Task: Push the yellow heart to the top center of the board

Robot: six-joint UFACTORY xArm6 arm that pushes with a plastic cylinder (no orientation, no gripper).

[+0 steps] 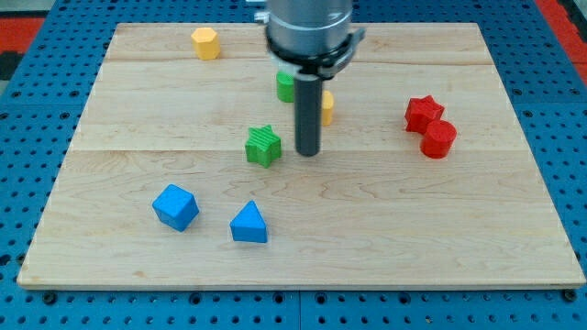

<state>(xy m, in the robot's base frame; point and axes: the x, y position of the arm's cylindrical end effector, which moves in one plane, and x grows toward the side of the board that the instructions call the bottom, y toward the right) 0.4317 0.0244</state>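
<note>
The yellow heart (327, 107) lies just above the board's middle, mostly hidden behind my rod; only its right edge shows. My tip (308, 152) rests on the board just below and slightly left of the heart. A green block (286, 86), partly hidden by the arm, sits just up and left of the heart. A green star (263, 145) lies close to the left of my tip.
A yellow hexagon (205, 42) sits at the top left of the wooden board (514, 229). A red star (423, 112) and a red cylinder (439, 138) touch at the right. A blue cube (175, 206) and a blue triangle (249, 223) lie at the lower left.
</note>
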